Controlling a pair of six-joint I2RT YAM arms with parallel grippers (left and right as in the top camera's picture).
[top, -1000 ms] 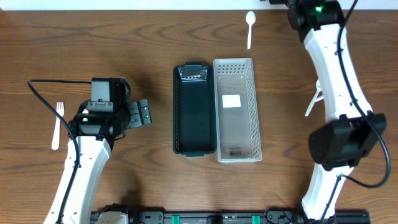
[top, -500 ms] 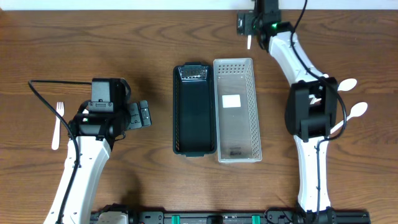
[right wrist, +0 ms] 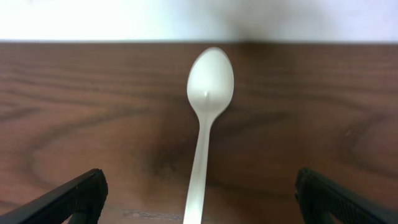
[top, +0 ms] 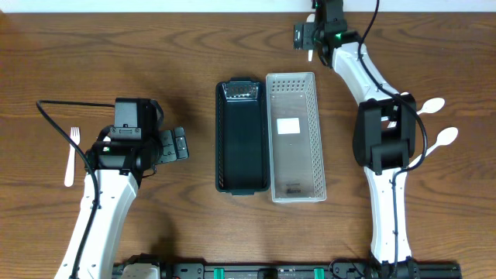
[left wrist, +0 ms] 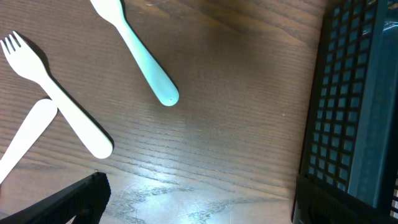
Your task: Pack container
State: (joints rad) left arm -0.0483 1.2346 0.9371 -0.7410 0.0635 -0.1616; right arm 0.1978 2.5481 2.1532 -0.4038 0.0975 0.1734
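A black container point(top: 242, 139) and a white perforated container point(top: 295, 136) lie side by side mid-table. My right gripper point(top: 308, 36) is at the far edge, open, its fingers point(right wrist: 199, 202) on either side of the handle of a white spoon point(right wrist: 209, 78) that lies flat on the wood. My left gripper point(top: 177, 144) is open and empty point(left wrist: 199, 208) left of the black container point(left wrist: 351, 106). A white fork point(top: 71, 155) lies at the far left. The left wrist view shows a teal utensil handle point(left wrist: 148, 71), a white fork point(left wrist: 59, 99) and a white handle point(left wrist: 25, 140).
Two white spoons point(top: 432, 106) point(top: 442, 140) lie to the right of my right arm's base. The table's far edge and a white wall point(right wrist: 199, 18) lie just beyond the spoon under my right gripper.
My right arm has come down from high above the far edge and now sits over the white spoon, uncovering the two spoons at the right. The left arm has not moved.
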